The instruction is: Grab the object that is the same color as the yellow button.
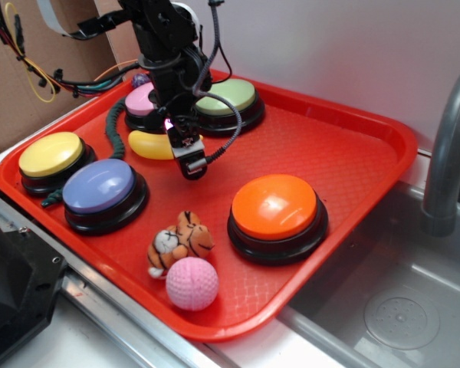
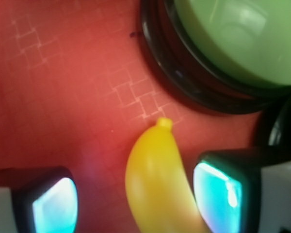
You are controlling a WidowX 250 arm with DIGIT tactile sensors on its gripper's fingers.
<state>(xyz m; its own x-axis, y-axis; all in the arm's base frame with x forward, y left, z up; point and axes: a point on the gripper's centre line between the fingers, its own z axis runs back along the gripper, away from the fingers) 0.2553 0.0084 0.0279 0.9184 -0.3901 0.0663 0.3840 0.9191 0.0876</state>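
The claw [image 2: 136,201] is spread, fingers straddling the banana [image 2: 155,179] so closing will pinch its width. The banana lies flat on the red tray [image 2: 63,97], just before the green button [image 2: 233,39]; the yellow button [image 1: 51,153] sits well apart.

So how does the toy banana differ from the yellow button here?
The banana is long and curved, lying flat on the tray; the yellow button is round and domed on a black base. The banana sits mid-tray between the gripper jaws; the button stands untouched near the tray's left corner. Both are glossy yellow.
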